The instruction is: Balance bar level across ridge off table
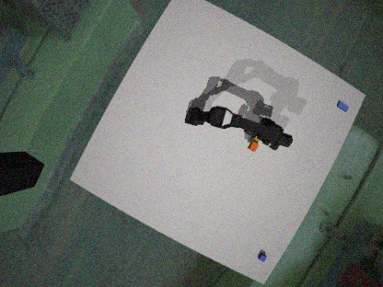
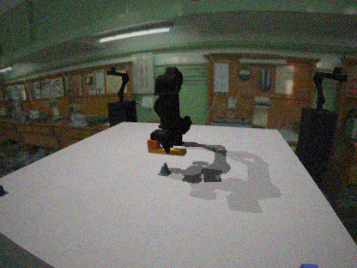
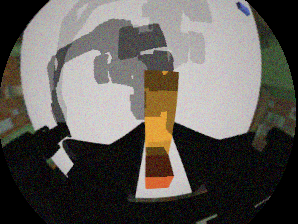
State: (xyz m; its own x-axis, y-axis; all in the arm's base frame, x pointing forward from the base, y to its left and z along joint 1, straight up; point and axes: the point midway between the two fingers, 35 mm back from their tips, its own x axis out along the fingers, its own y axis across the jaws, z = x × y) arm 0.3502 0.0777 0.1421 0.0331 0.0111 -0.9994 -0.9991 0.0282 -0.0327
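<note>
The bar (image 1: 256, 140) (image 2: 178, 152) (image 3: 161, 102) is yellow, with an orange-red block (image 1: 253, 146) (image 2: 153, 145) (image 3: 159, 182) at one end. My gripper (image 2: 166, 149) (image 3: 158, 125) is shut on the bar between its two ends. The bar hangs in the air, roughly level in the exterior view. The ridge (image 2: 165, 170), a small dark grey-blue wedge, stands on the table lower in that view, apart from the bar. I cannot make the ridge out in the top view, where the arm covers much of that area, or in the wrist view.
A blue block (image 1: 342, 106) (image 2: 309, 265) (image 3: 243, 8) lies near one table corner, and another small blue object (image 1: 261, 256) (image 2: 2, 190) near another corner. The arm's shadows fall on the white table (image 1: 161, 161) (image 2: 107, 206). Other arms on black stands (image 2: 123, 112) (image 2: 317, 137) are beyond the table.
</note>
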